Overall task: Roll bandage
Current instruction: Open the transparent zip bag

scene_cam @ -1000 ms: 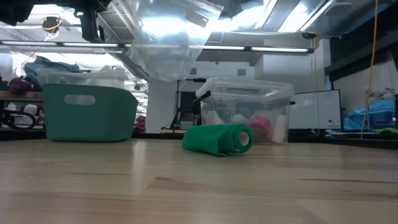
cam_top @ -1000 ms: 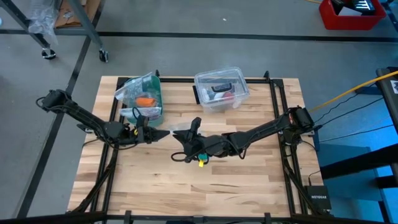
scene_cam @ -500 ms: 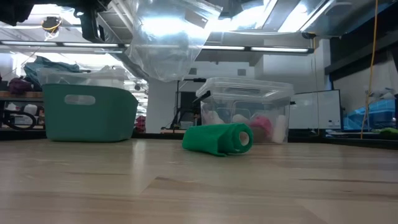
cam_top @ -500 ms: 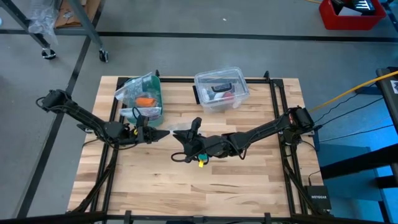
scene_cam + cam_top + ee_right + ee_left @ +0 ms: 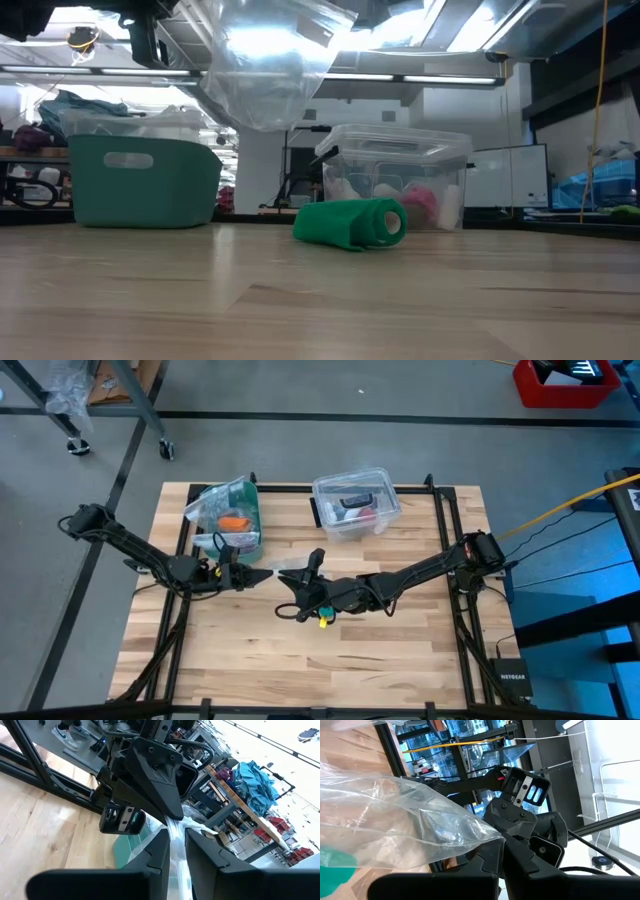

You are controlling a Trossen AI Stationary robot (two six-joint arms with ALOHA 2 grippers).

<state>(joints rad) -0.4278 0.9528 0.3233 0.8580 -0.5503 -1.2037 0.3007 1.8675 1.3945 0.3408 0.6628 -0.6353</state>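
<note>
Wood table: clear bag (empty?) pinched by both fingers.

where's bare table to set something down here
Free: the wide strip of table nearest the camera's bottom edge, below both arms. Crowded: the far side, with the teal bin and clear box, and mid-table where both claws pinch a plastic bag.

My worktop is pale wooden planks. On it lie the rolled green bandage, a lidded clear plastic box behind it, and a teal bin to one side.
</note>
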